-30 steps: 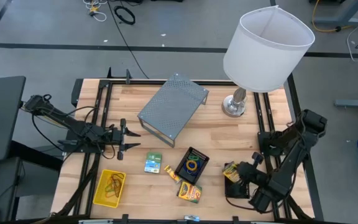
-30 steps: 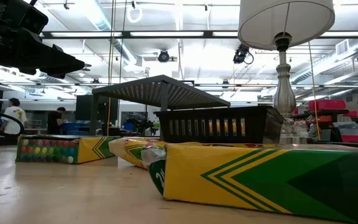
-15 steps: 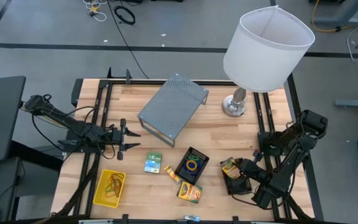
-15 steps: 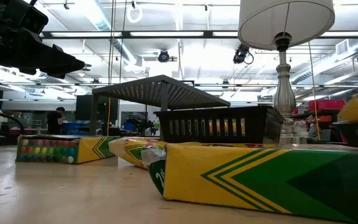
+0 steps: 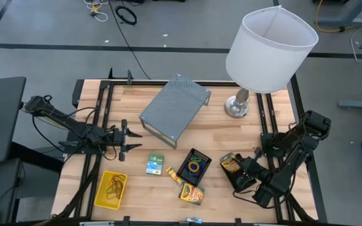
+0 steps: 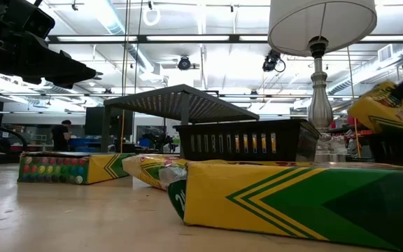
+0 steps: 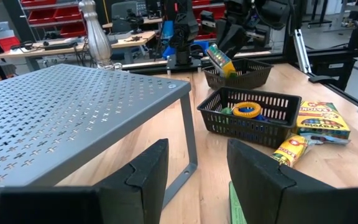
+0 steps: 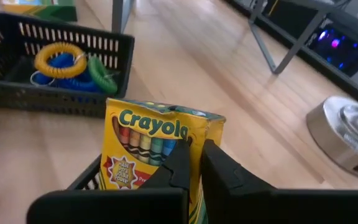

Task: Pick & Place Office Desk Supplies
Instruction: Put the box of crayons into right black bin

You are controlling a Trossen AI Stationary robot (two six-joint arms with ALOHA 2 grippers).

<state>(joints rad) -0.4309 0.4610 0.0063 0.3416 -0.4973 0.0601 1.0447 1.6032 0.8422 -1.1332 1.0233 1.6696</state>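
My right gripper (image 5: 241, 171) at the near right is shut on a yellow-green crayon box (image 5: 229, 164), over a black mesh tray (image 5: 244, 183). A second black mesh tray (image 5: 194, 166) holds coloured rubber-band loops (image 8: 61, 62). Another crayon box (image 5: 192, 194) lies flat near it, and a green-white packet (image 5: 154, 164) lies to its left. A yellow basket (image 5: 110, 189) sits at the near left. My left gripper (image 5: 126, 140) waits open at the left, level, in front of the grey shelf. My right gripper pinches the crayon box between its two fingers (image 8: 180, 163), at the lower part of its printed face (image 8: 166, 146) near one long edge. The fingers slant down from the table's right. The box is tilted over the mesh tray; whether its lower end touches the tray I cannot tell.
A grey perforated metal shelf (image 5: 175, 108) stands at the far middle. A big lamp with a white shade (image 5: 269, 47) has its base (image 5: 236, 107) at the far right. A small crayon pack (image 5: 172, 175) lies beside the tray with the loops.
My right gripper has carried the crayon box a little toward the table's left and far side and has tipped downward. The box has turned with it and now shows at the right of the low view. The left arm has kept still.
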